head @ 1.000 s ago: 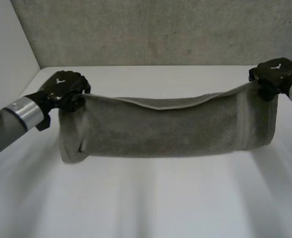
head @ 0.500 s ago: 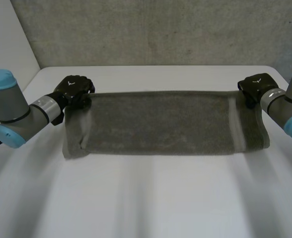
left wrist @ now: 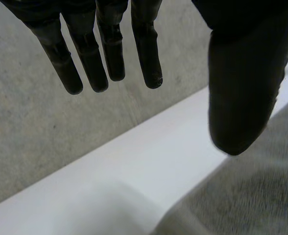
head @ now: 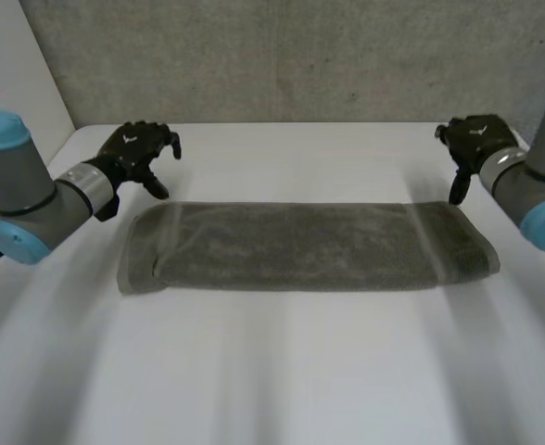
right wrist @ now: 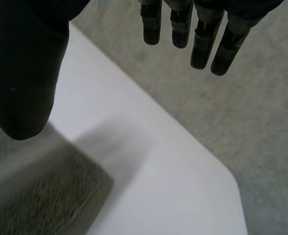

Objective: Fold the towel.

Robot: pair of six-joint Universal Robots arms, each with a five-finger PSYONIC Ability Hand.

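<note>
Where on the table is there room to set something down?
Widest: the robot-side half of the table, in front of the towel. A narrower bare strip lies behind the towel, between the left hand and the right hand. Crowded: the towel's far corners, where both open hands hover.

No words, numbers or brand names can be read anywhere. The only sign is a small white mark on the back of the left hand, with a like one on the back of the right hand. Both are too small to tell as letters or a logo.
</note>
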